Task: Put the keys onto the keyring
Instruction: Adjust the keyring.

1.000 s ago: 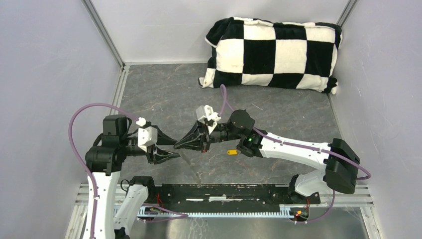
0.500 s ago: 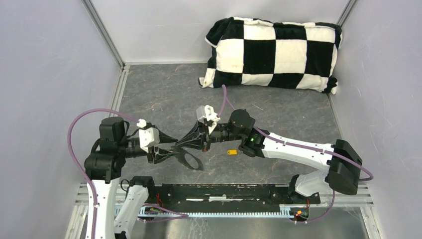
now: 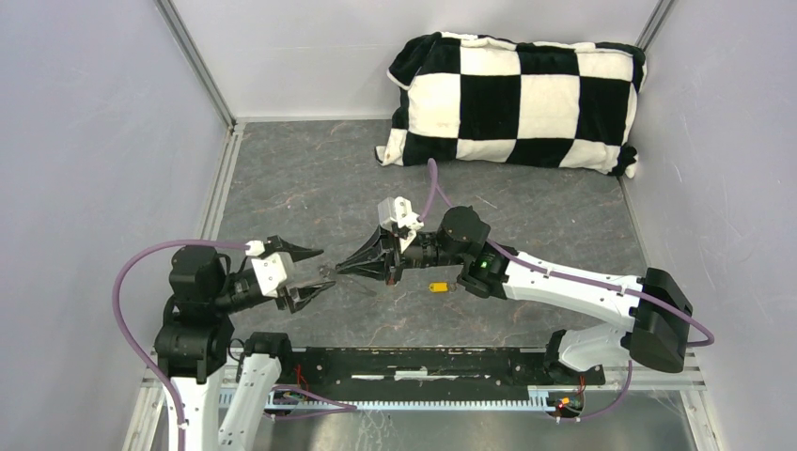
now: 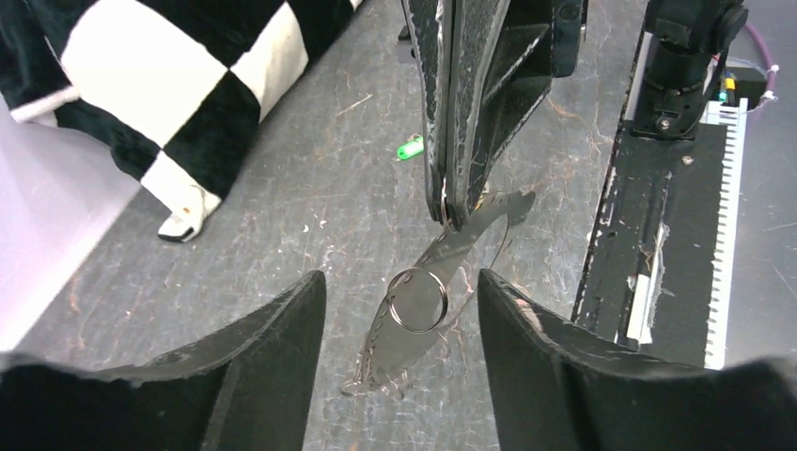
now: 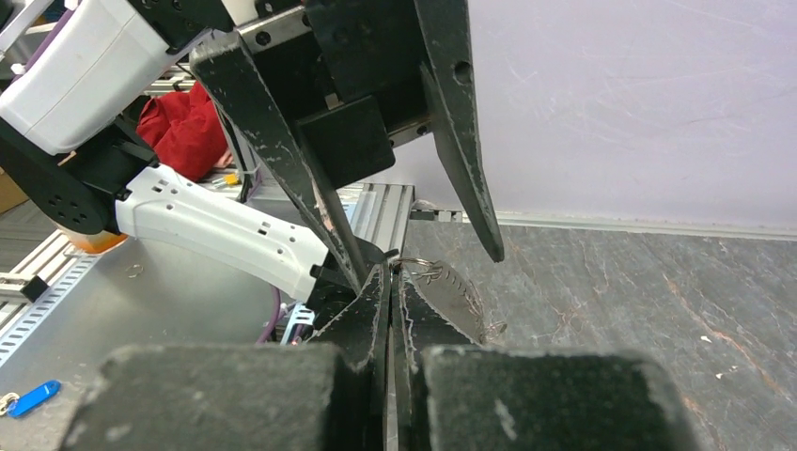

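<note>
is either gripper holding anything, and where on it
Left gripper is open and empty. Right gripper is shut; the keyring shows just past its tips, but a pinch on its rim cannot be told.

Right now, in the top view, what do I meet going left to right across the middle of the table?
In order: left gripper → right gripper → yellow-headed key. The checkered pillow overlaps the key sideways, so I leave it out.
</note>
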